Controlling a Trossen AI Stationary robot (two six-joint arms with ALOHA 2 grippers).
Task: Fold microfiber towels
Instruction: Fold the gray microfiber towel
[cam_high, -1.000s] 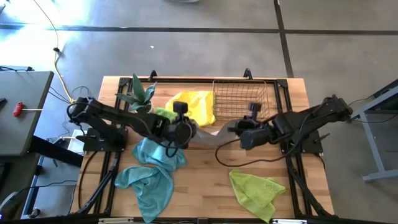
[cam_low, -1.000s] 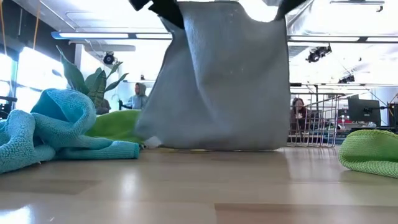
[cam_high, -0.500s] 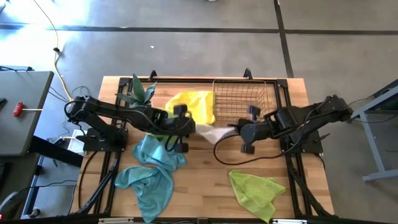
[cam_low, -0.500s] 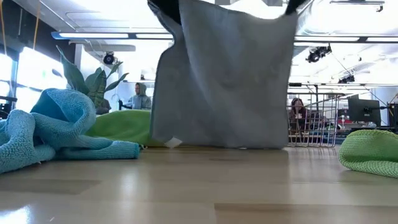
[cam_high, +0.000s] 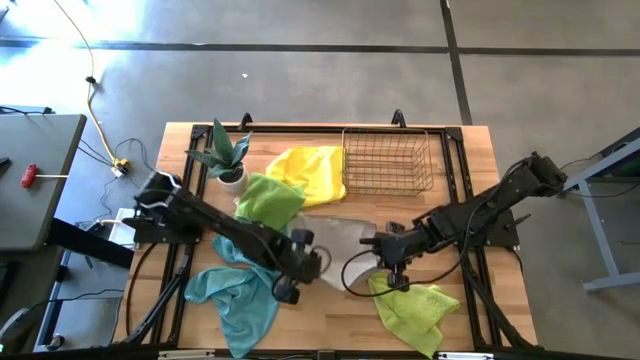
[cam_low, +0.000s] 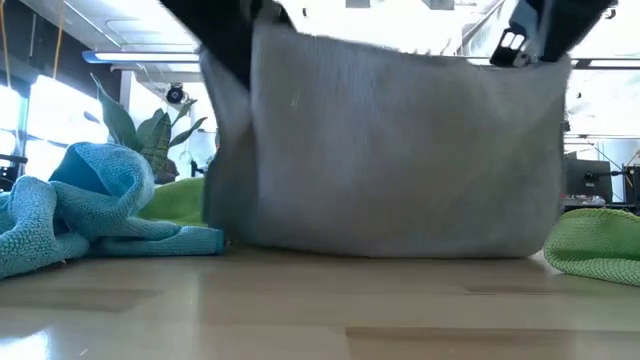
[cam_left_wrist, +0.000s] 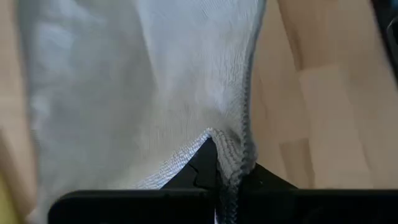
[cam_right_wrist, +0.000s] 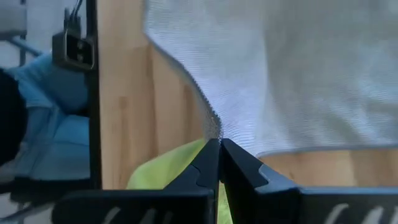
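Two grippers hold one grey towel between them, near the middle of the table and a little toward its front edge. The left gripper is clenched on one corner of this towel; in the left wrist view the cloth edge is pinched where the two dark fingers meet. The right gripper is clenched on another corner, and in the right wrist view the hem goes straight into the closed fingers. In the low view the grey towel hangs like a wide curtain, and its lower edge seems to touch the wood, though the contact line is not clear.

Several other towels lie around. A teal blue towel is crumpled near the front left corner of the table, beside the left arm. One lime green towel lies bunched near the front right corner, just beside the right gripper. A second lime green towel lies left of the centre, and it touches a yellow towel that lies closer to the back edge.

A wire mesh basket stands at the back edge, right of the yellow towel. A small potted plant stands near the back left corner.
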